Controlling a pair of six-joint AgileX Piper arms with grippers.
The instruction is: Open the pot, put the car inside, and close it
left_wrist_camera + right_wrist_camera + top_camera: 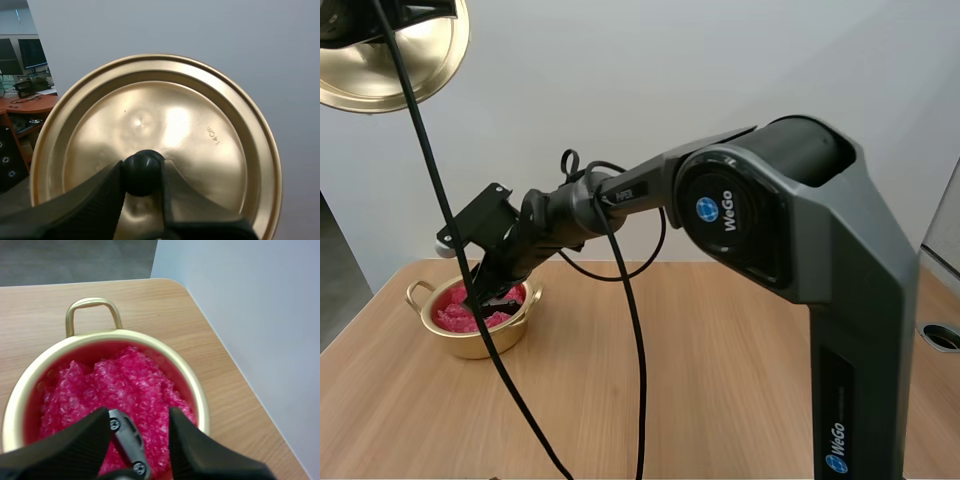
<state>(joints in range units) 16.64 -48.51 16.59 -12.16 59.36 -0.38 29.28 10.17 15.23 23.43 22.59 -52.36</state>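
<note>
My left gripper [365, 25] hangs high at the far left, shut on the black knob [142, 172] of the gold lid [155, 125], which it holds up in the air [382, 55]. The gold pot [470, 340] stands uncovered on the table's left side, lined with pink bubble wrap [120, 385]. My right gripper [495, 298] reaches down into the pot. Its fingers [80, 440] stand apart, and a small grey toy car [127, 440] lies between them on the wrap, close to one finger and clear of the other.
The wooden table [720, 380] stretches out to the right of the pot. A pale wall rises right behind the table's far edge. The pot's loop handle [92, 312] points toward the table's left edge.
</note>
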